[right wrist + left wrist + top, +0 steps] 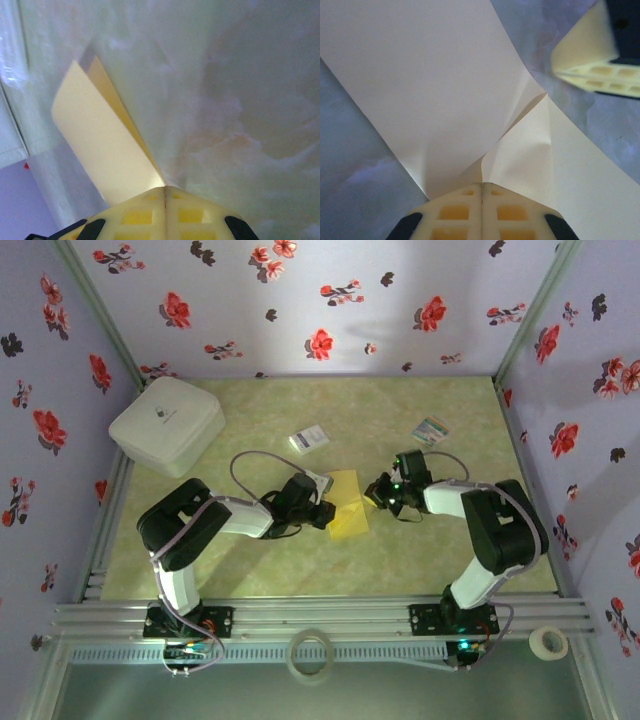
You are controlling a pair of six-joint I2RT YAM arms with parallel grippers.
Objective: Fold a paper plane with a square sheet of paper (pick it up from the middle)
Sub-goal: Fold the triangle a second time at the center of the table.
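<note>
The square sheet of paper (pixel 350 505) is yellow and lies mid-table, partly folded and lifted. My left gripper (pixel 326 512) is at its left side. In the left wrist view the left gripper (pixel 482 185) is shut on the paper (pixel 430 85), which puckers into a crease at the jaw seam. My right gripper (pixel 373 494) is shut at the paper's right edge. From the left wrist its fingers (pixel 592 55) stand apart from the sheet, with table showing between. In the right wrist view a doubled flap of paper (pixel 100 130) runs down behind the shut right gripper (pixel 165 188).
A white box (pixel 167 425) sits at the back left. A small white card with blue print (pixel 309 439) and a striped card (pixel 432 430) lie behind the paper. Two tape rolls (pixel 310 655) (pixel 548 642) rest near the front rail. Flowered walls close three sides.
</note>
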